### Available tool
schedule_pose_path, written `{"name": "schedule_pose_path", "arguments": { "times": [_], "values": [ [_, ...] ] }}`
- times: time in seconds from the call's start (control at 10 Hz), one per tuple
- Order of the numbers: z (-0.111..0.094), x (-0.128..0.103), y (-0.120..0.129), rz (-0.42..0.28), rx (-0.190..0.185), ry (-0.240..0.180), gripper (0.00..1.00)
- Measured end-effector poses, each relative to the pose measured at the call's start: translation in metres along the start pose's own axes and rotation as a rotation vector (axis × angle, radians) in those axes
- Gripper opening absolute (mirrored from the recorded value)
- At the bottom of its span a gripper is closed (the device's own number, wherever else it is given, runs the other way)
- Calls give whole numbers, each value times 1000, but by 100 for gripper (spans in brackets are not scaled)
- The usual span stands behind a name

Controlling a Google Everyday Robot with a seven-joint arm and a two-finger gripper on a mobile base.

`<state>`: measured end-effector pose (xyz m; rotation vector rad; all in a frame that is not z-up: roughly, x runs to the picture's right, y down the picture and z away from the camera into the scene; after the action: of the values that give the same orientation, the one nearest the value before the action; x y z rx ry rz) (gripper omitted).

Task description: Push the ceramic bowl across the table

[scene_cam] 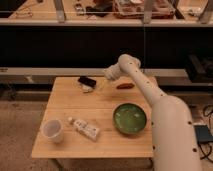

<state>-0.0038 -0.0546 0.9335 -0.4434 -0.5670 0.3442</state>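
- My hand [98, 84] hangs over the far side of the worktop [65, 105], just beside a dark flat object [87, 80]; I cannot tell whether it is released or clenched.
- The ceramic bowl [129, 118] sits on the right half of the worktop, near the front, well apart from the hand.
- I see a white cup [52, 130] at the front left, with a small white tube [85, 129] lying between it and the bowl.
- A reddish-brown item [125, 86] lies at the far edge.

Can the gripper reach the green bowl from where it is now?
Probably yes. The gripper is over the table's far side, beside a black object; only bare wood lies between it and the ceramic bowl at the near right.
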Motion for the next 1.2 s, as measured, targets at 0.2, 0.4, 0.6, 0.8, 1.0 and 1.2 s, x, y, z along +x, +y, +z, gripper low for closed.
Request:
{"name": "schedule_pose_path", "arguments": {
  "times": [0.2,0.4,0.6,0.8,1.0,1.2],
  "values": [
    [-22,23,46,25,2,95,80],
    [-34,41,78,58,15,145,80],
    [-40,48,92,69,21,166,80],
    [-48,54,101,49,8,222,80],
    [-82,77,114,40,-22,323,80],
    [-141,108,142,77,-48,406,80]
  ]
}}
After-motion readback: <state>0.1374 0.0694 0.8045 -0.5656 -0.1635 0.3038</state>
